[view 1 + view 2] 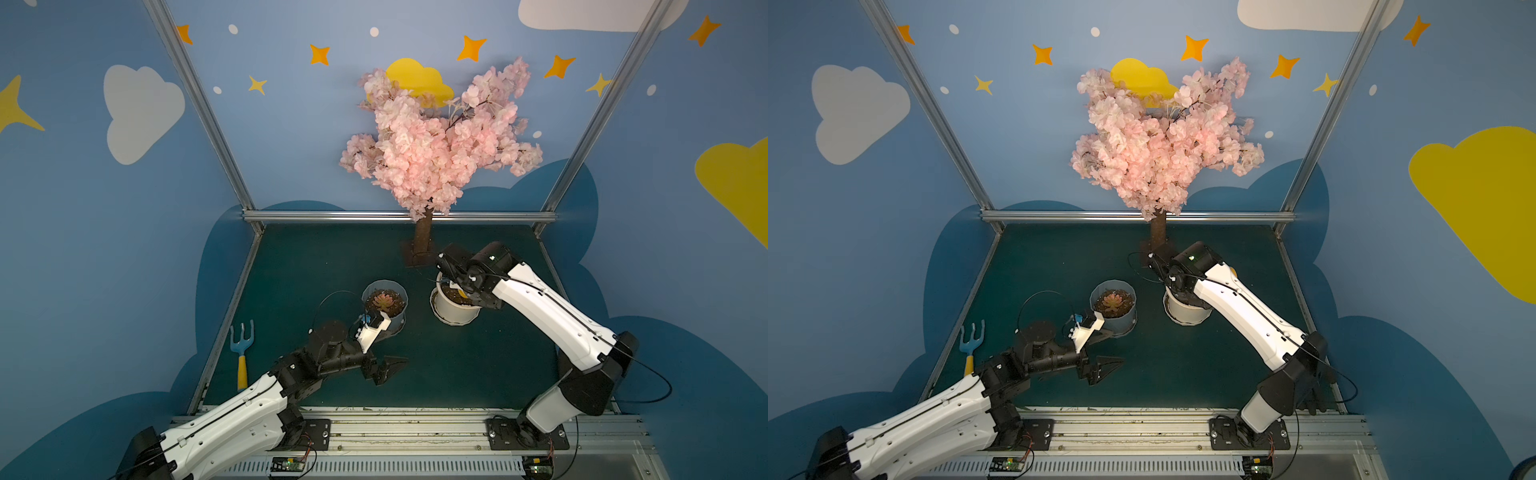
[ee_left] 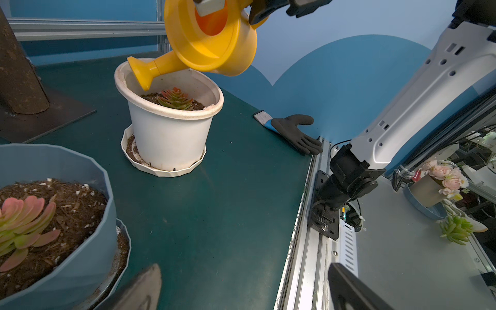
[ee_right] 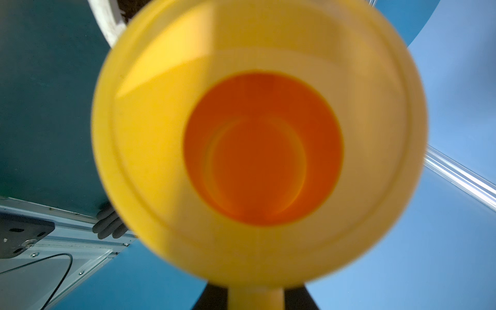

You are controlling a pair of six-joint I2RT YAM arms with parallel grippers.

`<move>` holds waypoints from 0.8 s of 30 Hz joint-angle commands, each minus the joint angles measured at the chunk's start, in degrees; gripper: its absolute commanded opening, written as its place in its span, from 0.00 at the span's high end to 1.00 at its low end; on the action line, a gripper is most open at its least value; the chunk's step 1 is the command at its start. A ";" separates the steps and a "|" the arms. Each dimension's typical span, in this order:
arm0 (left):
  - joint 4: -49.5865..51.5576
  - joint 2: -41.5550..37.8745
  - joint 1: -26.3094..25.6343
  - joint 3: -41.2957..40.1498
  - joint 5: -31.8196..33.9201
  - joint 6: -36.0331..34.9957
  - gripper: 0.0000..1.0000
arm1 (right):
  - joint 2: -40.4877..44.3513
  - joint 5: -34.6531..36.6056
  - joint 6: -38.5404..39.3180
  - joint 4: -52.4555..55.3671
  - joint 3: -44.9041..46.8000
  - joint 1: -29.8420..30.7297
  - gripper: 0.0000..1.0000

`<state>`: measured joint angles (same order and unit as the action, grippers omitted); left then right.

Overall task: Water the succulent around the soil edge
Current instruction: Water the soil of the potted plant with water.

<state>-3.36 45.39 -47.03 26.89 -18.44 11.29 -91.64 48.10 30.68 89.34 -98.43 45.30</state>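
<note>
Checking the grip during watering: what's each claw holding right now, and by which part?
Right claw grips the yellow watering can by its handle; left claw is open, empty.

Watering can (image 2: 214, 45): yellow plastic, smooth, mild sheen.
White pot (image 2: 171, 134): smooth plastic, satin; rim smudged with dirt.
Saucer (image 2: 161, 169) under it: white plastic, faceted wall, gritty with soil crumbs.
Soil (image 2: 150, 97): dark, coarse, crumbly.
Succulent (image 2: 175, 99): fleshy leaves, waxy-smooth.
Blue-grey pot (image 2: 80, 214): matt plastic, faceted.
Table (image 2: 228, 201): dark green, matt, fine grain.
Glove (image 2: 295, 131): black rubbery coat, grainy; knit cloth cuff.
Frame rails (image 1: 399, 216): bare metal, brushed, slotted.
Tree trunk (image 1: 423, 237): brown, rough.
Blossoms (image 1: 436, 137): thin, cloth-like petals, matt.
Rake (image 1: 242, 365): smooth plastic.
Arm shells (image 1: 548, 311): white plastic, smooth, slight gloss; joints matt black.
</note>
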 commanded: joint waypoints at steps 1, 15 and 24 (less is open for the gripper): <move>0.28 0.11 -0.26 1.88 -0.50 -0.92 0.00 | 2.51 0.01 -0.99 0.72 -1.15 0.54 1.00; 0.37 0.59 -0.14 1.95 0.15 -1.41 0.00 | 4.57 -0.38 -2.24 2.04 0.58 1.41 1.00; 0.28 0.58 -0.18 1.93 1.16 -1.62 0.00 | 5.82 -1.15 -2.69 2.89 2.47 2.03 1.00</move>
<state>-3.01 46.22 -47.05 26.89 -17.89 10.46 -87.26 46.89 29.28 90.85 -96.66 46.83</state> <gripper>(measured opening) 0.998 0.194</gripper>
